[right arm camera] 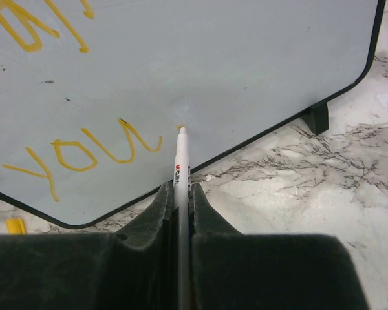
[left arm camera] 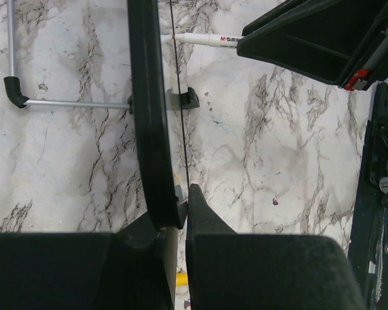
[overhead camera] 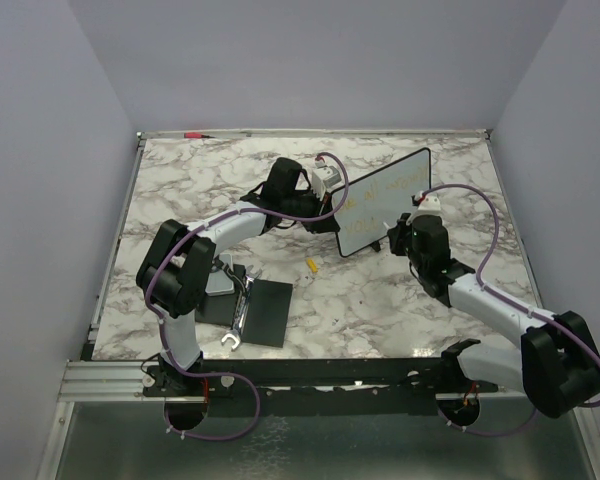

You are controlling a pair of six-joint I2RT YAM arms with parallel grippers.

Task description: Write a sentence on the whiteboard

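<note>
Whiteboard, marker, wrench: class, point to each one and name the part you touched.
whiteboard (right arm camera: 246,71): right wrist view, bare white writing surface.
marker (right arm camera: 181,155): right wrist view, white barrel just behind the tip.
wrench (overhead camera: 231,341): top external view, forked head end.

Plain lavender-grey walls (overhead camera: 310,60) enclose the white marble-patterned table (overhead camera: 380,305) on three sides; a black metal rail (overhead camera: 95,379) lines its near edge.
</note>
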